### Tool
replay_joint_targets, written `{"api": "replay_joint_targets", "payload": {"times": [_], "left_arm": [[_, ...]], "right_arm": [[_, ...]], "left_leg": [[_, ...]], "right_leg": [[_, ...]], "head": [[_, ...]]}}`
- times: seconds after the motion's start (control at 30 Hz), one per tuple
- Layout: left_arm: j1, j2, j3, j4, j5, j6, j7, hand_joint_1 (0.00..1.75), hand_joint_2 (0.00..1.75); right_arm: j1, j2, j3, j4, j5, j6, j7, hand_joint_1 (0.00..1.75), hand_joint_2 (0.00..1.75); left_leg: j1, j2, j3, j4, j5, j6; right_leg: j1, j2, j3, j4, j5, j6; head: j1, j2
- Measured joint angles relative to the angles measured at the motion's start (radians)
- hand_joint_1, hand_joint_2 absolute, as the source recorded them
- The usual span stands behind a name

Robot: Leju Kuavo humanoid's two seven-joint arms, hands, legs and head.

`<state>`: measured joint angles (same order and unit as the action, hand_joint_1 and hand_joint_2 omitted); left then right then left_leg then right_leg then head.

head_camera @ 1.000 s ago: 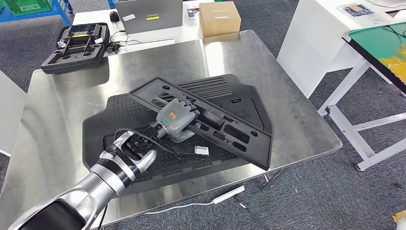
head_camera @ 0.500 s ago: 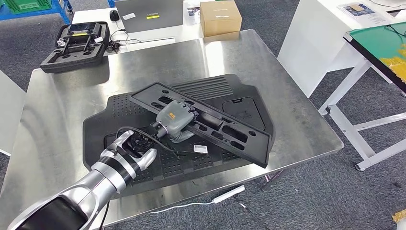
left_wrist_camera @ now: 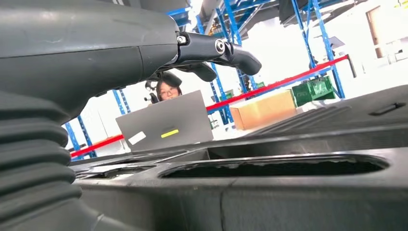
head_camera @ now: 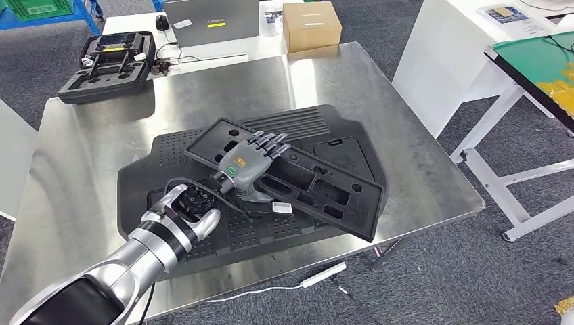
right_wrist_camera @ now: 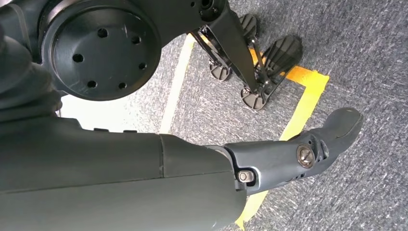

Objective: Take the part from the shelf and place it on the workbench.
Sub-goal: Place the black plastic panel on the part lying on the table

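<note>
the left arm comes in from the lower left of the head view, silver, with a black cable looped at the wrist. the left robot hand (head_camera: 249, 164) has its fingers (head_camera: 272, 143) stretched out and apart, holding nothing. the right robot hand (right_wrist_camera: 293, 153) hangs low above the floor, fingers extended, holding nothing.

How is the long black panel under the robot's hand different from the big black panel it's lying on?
The long black panel is narrow and rectangular with cutout slots; the big black panel is wide, irregular and perforated with ribbed vents. The long one lies diagonally on top, under the left hand; the big one rests flat on the steel workbench. Both are matte black moulded parts.
</note>
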<state>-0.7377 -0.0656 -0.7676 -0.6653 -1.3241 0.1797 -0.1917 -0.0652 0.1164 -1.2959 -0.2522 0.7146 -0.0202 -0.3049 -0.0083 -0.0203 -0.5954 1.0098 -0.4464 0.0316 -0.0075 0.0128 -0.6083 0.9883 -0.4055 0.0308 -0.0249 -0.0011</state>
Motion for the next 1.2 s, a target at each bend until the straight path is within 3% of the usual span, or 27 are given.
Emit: {"api": "replay_joint_targets", "payload": {"times": [0.7, 1.2], "left_arm": [[0.027, 0.114, 0.086, -0.027, 0.040, -0.020, 0.012, 0.00, 0.00], [0.034, 0.142, 0.092, -0.027, 0.032, -0.019, 0.022, 0.00, 0.00]], "right_arm": [[0.001, -0.006, 0.000, 0.000, -0.004, 0.001, 0.000, 0.00, 0.00], [0.000, -0.010, 0.000, 0.000, -0.004, 0.003, 0.000, 0.00, 0.00]], "left_leg": [[0.000, 0.000, 0.002, 0.000, 0.000, 0.000], [0.000, 0.000, 0.003, 0.000, 0.000, 0.000]], "right_leg": [[0.000, 0.000, 0.001, 0.000, 0.000, 0.000], [0.000, 0.000, 0.002, 0.000, 0.000, 0.000]], "head": [[0.000, 0.000], [0.000, 0.000]]}}
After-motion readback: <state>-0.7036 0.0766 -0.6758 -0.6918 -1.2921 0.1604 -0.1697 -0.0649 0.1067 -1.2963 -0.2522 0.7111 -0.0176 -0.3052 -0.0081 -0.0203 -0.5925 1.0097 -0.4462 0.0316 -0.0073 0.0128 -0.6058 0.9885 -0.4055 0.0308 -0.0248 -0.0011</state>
